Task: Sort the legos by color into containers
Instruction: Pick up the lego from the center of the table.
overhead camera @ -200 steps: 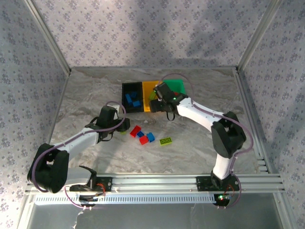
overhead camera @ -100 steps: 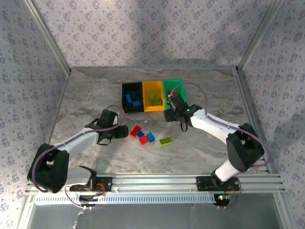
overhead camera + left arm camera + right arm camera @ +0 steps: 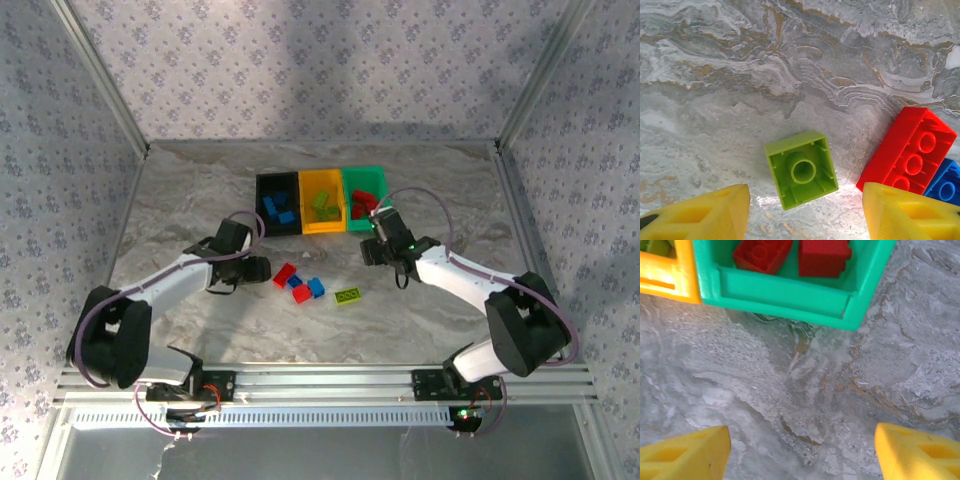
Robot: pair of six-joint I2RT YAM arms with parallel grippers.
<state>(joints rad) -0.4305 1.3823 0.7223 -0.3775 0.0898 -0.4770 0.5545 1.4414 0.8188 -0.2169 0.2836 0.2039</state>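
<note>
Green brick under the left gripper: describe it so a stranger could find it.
In front of the row of three bins lies a cluster of loose bricks, with the left gripper open over its left end. The green brick lies between the fingers, left of a red brick. It is square and flipped hollow side up; the other loose green brick is long and lies farther right.

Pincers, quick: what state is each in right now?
Left pincer: open over the green brick, not gripping it.
Right pincer: open, empty, near the green bin.
</note>
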